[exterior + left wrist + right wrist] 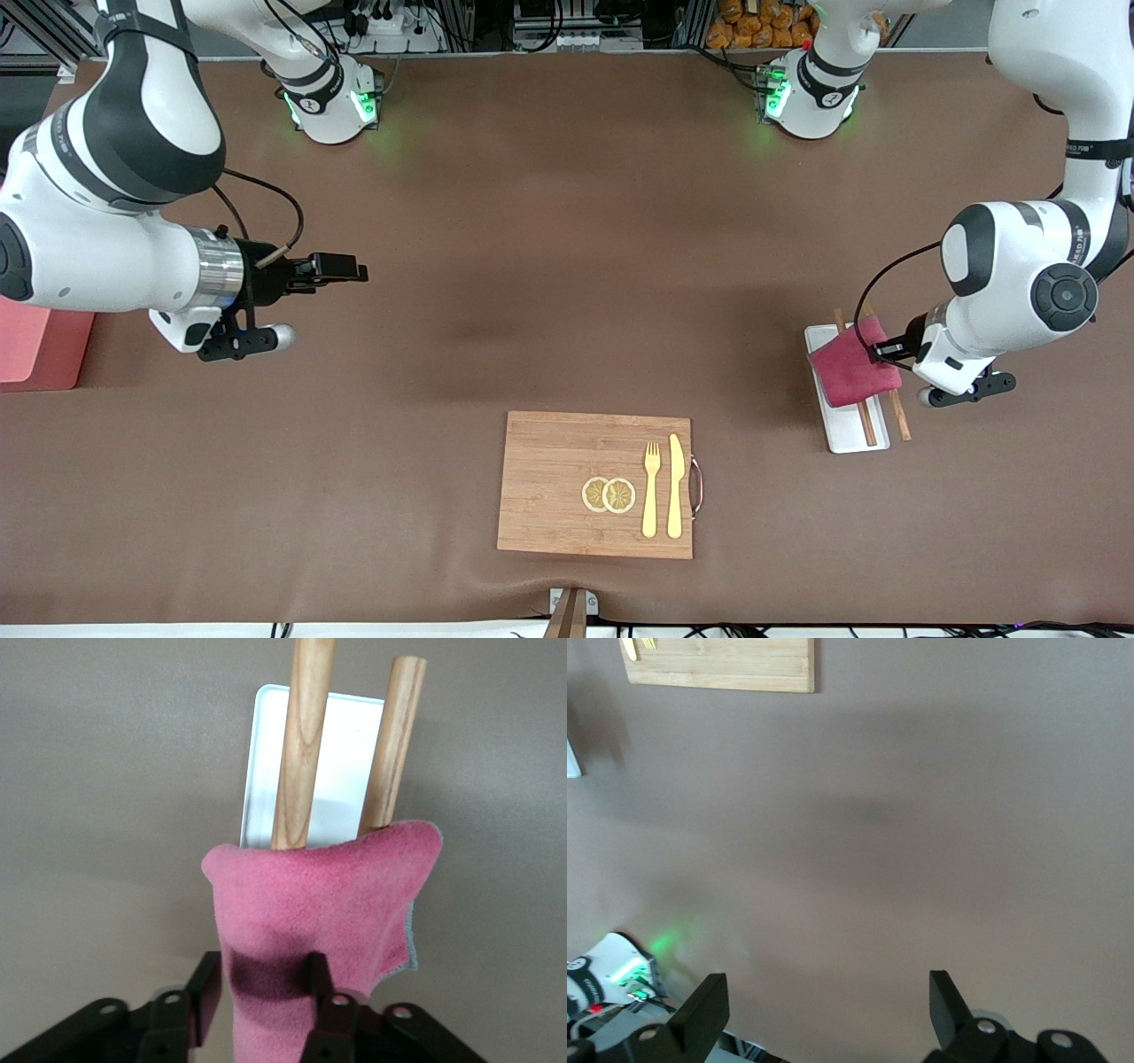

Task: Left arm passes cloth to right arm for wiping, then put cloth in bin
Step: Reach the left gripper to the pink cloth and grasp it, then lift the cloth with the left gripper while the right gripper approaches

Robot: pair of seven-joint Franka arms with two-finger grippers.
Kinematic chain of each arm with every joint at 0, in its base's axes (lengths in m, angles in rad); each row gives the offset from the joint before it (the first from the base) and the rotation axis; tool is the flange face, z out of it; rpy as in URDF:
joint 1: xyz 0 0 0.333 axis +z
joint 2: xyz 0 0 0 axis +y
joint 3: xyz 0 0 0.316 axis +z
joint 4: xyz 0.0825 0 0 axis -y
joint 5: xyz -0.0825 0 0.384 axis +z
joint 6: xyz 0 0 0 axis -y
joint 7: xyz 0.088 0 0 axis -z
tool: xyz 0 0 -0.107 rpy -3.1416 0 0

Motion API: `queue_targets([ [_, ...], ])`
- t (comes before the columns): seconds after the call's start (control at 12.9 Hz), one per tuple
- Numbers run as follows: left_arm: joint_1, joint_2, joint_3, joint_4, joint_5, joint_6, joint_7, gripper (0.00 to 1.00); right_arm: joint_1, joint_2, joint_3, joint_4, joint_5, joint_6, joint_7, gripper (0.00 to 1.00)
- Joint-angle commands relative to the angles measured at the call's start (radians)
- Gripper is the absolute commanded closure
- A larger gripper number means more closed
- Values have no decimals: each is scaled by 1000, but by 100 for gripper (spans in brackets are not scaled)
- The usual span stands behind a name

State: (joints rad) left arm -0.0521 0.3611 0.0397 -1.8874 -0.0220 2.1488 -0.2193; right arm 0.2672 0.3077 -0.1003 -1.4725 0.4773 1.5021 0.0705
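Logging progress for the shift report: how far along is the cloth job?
Under way: the left gripper is closing its jaws on the crimson fuzzy cloth over the white tray. The open right gripper waits. Left: handover, wiping, the salmon-pink plastic bin.

Even overhead light, soft shadows on the table (532,266), sharp focus throughout.

One camera hangs high across the table (567,266), facing both robot bases and taking in the whole top. The left wrist camera looks close down past its fingers at the white tray (341,753). The right wrist camera sits higher over bare table, catching a corner of the wooden board (726,665), which the high view shares.
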Motion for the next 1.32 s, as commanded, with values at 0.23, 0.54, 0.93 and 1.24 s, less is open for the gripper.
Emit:
queue_targets([
  [0.23, 2, 2, -1, 11, -16, 8, -11, 75, 1, 14, -1, 4, 55, -2, 38, 0],
  [0.54, 3, 4, -1, 11, -16, 8, -11, 89, 4, 14, -2, 6, 92, 1, 84, 0],
  [0.93, 3, -13, -3, 11, -16, -4, 5, 100, 13, 25, -2, 6, 121, 30, 135, 0],
  [1.24, -6, -88, -75, 20, -62, -82, -14, 100, 14, 39, -2, 8, 158, 38, 138, 0],
])
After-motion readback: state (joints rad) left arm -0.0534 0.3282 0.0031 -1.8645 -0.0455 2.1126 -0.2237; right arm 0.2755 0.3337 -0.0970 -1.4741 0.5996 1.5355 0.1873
